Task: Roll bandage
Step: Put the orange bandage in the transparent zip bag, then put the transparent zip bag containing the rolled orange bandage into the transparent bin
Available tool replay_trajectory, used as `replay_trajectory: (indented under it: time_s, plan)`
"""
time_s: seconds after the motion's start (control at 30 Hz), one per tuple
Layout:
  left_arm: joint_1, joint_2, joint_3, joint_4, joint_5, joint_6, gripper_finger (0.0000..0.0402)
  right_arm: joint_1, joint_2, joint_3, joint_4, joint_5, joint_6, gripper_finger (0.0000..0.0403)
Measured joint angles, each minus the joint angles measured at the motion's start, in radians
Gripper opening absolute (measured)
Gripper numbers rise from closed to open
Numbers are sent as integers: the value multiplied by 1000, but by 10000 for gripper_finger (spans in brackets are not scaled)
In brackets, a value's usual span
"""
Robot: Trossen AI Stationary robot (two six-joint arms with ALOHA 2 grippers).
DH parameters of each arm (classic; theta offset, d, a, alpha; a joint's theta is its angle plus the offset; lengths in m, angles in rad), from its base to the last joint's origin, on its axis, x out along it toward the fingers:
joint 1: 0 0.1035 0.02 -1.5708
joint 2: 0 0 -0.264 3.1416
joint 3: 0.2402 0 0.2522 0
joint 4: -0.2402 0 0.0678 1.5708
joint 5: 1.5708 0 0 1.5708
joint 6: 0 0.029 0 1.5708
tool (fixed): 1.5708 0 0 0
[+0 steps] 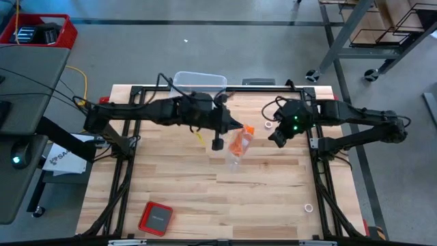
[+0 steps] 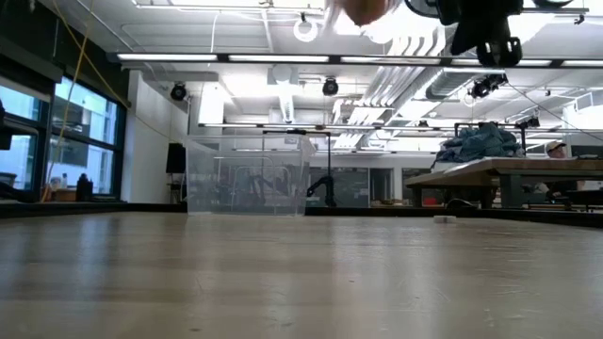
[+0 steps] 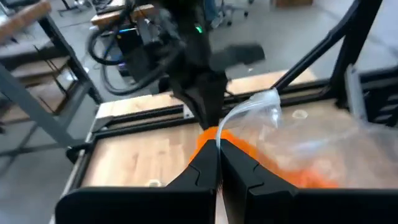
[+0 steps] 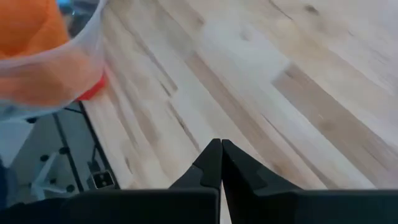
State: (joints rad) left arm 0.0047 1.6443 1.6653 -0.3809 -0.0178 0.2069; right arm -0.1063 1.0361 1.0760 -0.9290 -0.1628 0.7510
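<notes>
Seen from above, the left gripper (image 1: 235, 128) sits at the centre of the frame, its fingers (image 3: 205, 163) pinched shut on the edge of a clear plastic bag (image 1: 237, 152) lifted off the wooden table (image 1: 205, 188). The orange bandage (image 1: 240, 141) hangs inside that bag. Right of centre, the right gripper (image 1: 276, 139) hovers closed and empty (nothing between its fingers). A red case (image 1: 156, 218) lies at lower left.
</notes>
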Motion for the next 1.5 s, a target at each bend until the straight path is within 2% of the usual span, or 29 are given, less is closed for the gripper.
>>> replay_trajectory:
  time_s: [0.07, 0.27, 0.33, 0.4, 0.5, 0.6, 0.7, 0.83, 0.93, 1.1, 1.37, 1.5]
  plan:
    - [8, -14, 0, 0, 29, -31, 0, 12, -6, -58, 117, 14, 5, 0]
    - [9, -19, 2, 1, 71, -42, 0, 24, -4, -261, 696, 29, 57, 0]
    - [9, -19, 1, -2, 86, -50, 0, 24, -4, -307, 806, 31, 61, 0]
    - [13, -19, 1, -2, 132, -82, 0, 24, -4, -328, 835, 25, 60, 0]
    - [33, -43, 0, -20, 282, -177, 0, 24, -15, -333, 805, 20, 32, 0]
    - [59, -81, 0, -10, 423, -304, 0, 24, -18, -333, 846, 20, 8, 1]
    - [83, -110, 0, 68, 582, -442, 0, 24, -4, -333, 1011, 6, 7, 16]
    - [111, -153, 0, 340, 741, -662, 0, 39, 46, -333, 1347, 10, 26, 69]
    - [133, -186, 3, 537, 750, -748, 0, 55, 107, -316, 1571, 23, 26, 122]
    - [169, -196, 1, 731, 728, -866, 0, 61, 243, -185, 1735, 4, 31, 186]
    - [167, -186, 0, 825, 643, -884, 0, 84, 463, 179, 1745, -250, -48, 197]
    - [166, -189, 6, 878, 601, -855, 0, 94, 496, 280, 1659, -265, -102, 197]
